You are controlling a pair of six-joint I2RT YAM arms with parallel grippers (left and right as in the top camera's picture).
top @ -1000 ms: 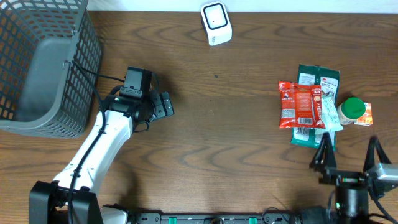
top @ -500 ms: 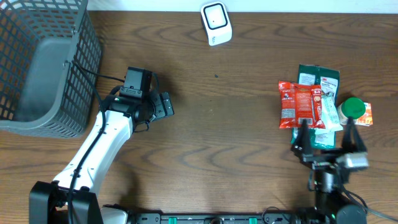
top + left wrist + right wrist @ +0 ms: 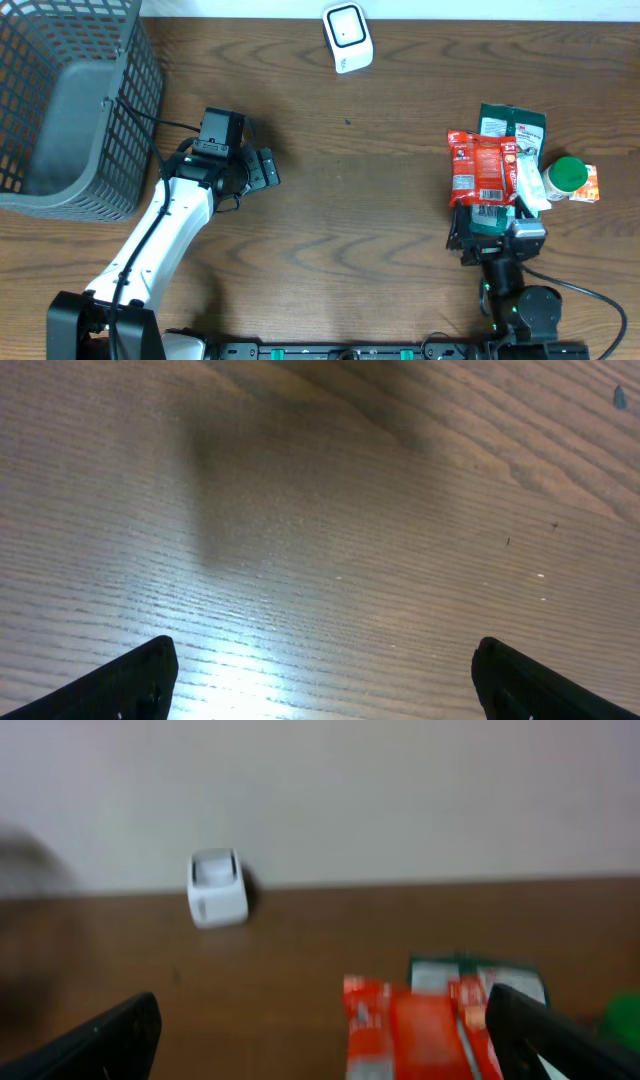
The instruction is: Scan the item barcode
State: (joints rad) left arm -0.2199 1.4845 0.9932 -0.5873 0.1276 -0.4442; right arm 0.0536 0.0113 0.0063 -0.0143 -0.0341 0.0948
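A red packet point(image 3: 478, 168) lies flat near the right edge of a dark brown wooden worktop point(image 3: 380, 210), on top of a green packet point(image 3: 512, 122). A white tube point(image 3: 530, 185) rests along the red packet's right side. Just beyond the tube are a green-capped bottle point(image 3: 568, 175) and a small orange box point(image 3: 590, 183), which sit closest to the right edge.

The right gripper point(image 3: 497, 230) stands at the front end of this pile with its jaws spread wide and nothing between them. From above it covers the front end of the green packet, but it is not possible to tell whether it touches. Its wrist camera looks low across the packets toward the back edge. There a white scanner point(image 3: 347, 37) stands against a pale wall point(image 3: 400, 790).

Bare wood fills the middle of the worktop between the pile and the left arm. The left gripper point(image 3: 262, 168) hangs over the left half of the worktop with its jaws fully apart and holding nothing. Its wrist camera shows only wood grain below. A grey plastic basket point(image 3: 140, 90) fills the back left corner, just beside the left arm.
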